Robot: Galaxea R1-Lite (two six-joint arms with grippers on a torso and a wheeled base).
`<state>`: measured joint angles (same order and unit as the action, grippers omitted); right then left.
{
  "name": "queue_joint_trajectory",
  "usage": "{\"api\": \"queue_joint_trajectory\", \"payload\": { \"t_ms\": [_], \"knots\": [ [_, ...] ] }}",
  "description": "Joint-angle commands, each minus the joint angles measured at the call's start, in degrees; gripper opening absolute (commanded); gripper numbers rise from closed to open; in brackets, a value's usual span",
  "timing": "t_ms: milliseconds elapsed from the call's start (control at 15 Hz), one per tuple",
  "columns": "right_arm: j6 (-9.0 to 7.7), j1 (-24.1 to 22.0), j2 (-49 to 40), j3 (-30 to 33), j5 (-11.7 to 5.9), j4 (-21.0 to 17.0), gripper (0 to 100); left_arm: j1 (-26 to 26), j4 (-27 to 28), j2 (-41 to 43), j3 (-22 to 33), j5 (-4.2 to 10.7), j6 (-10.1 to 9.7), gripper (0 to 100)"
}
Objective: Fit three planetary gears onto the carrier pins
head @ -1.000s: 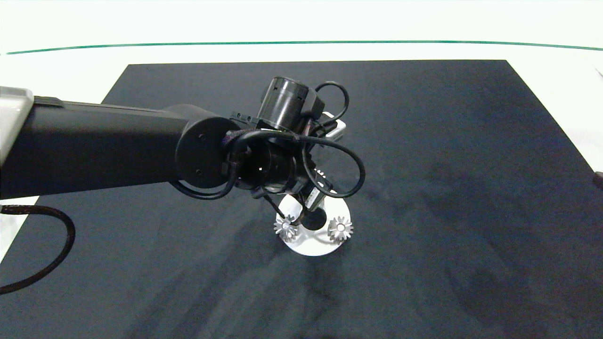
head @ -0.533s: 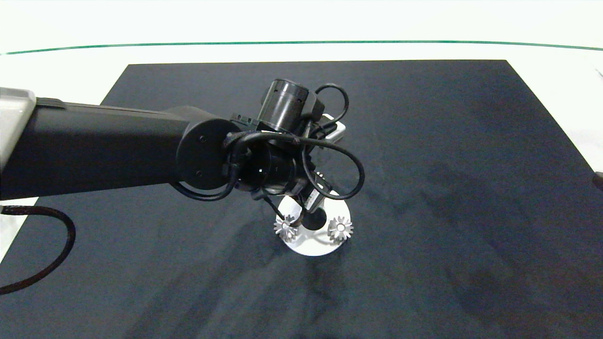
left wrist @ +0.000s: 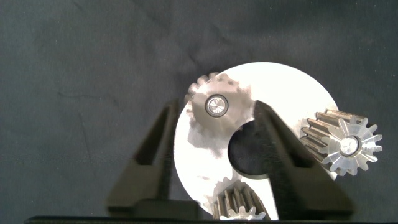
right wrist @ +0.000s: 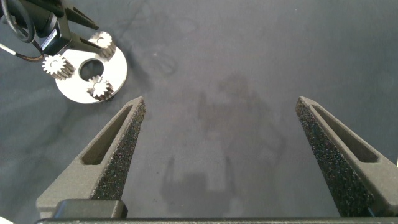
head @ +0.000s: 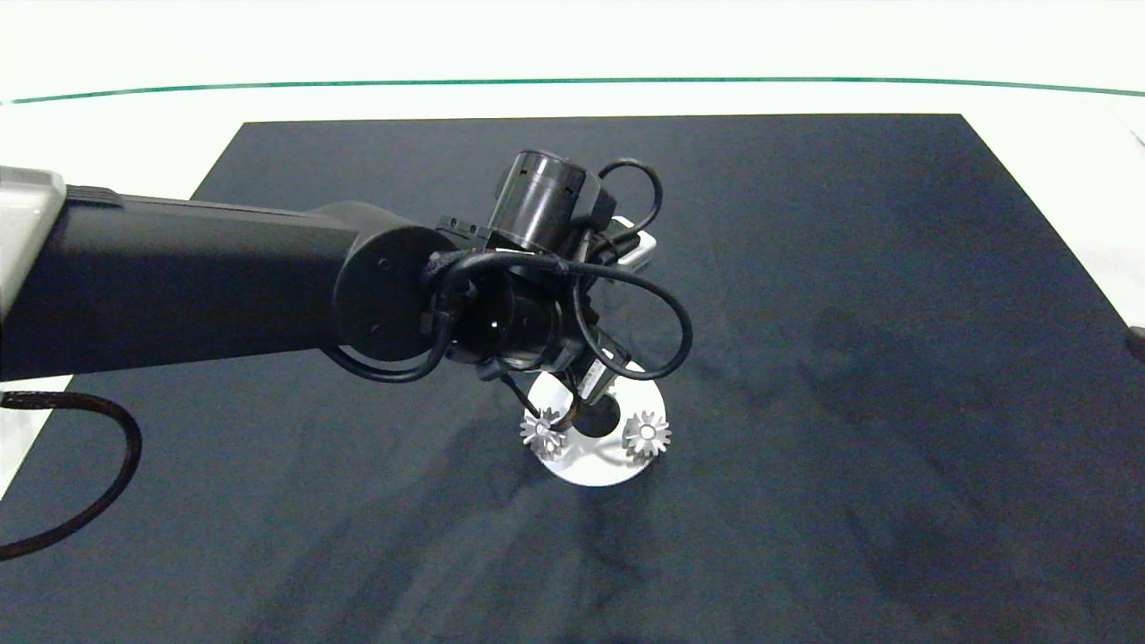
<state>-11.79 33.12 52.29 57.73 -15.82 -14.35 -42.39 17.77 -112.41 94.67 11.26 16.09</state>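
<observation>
My left gripper (left wrist: 214, 134) is hovering open over the disc (left wrist: 292, 93), fingers astride one gear (left wrist: 214, 106). Right gripper (right wrist: 221, 155) is idling open, well apart.

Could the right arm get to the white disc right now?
Probably not cleanly: the left gripper hangs right over the white disc, its jaws open around one gear. The right gripper sits apart over bare dark mat.

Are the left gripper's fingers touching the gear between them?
Apart. The left wrist view shows the left gripper open around the gear, with white disc visible between each finger and the teeth.
</observation>
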Motion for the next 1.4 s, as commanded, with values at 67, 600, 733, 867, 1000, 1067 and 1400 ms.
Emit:
{"api": "queue_joint_trajectory", "payload": {
  "t_ms": [67, 600, 733, 867, 1000, 1067, 1400],
  "knots": [
    [-0.08, 0.01, 0.01, 0.10, -0.08, -0.07, 100, -0.06, 0.07, 0.00, -0.01, 0.07, 0.08, 100],
    [0.01, -0.07, 0.36, -0.25, -0.08, -0.15, 100, 7.93, 0.24, 13.44, -9.95, 0.07, -0.62, 100],
    [0.10, -0.60, 0.54, -0.78, -0.17, -0.15, 100, 12.86, 0.07, 19.51, -16.27, 0.07, -0.62, 100],
    [0.27, -3.06, 0.62, -2.01, -0.17, -0.15, 100, 18.83, -0.28, 26.63, -22.69, -0.19, -1.06, 100],
    [0.36, -8.51, 0.27, -4.91, 0.00, -0.15, 100, 24.72, -0.90, 33.57, -29.46, -0.19, -1.33, 100],
    [0.36, -11.94, -0.43, -8.16, 0.00, -0.07, 100, 27.27, -1.95, 37.09, -32.89, -0.19, -2.29, 100],
    [0.27, -23.72, -6.93, -14.23, -0.26, 0.37, 100, 35.00, -3.27, 52.03, -39.83, 0.16, -5.81, 100]
  ]
}}
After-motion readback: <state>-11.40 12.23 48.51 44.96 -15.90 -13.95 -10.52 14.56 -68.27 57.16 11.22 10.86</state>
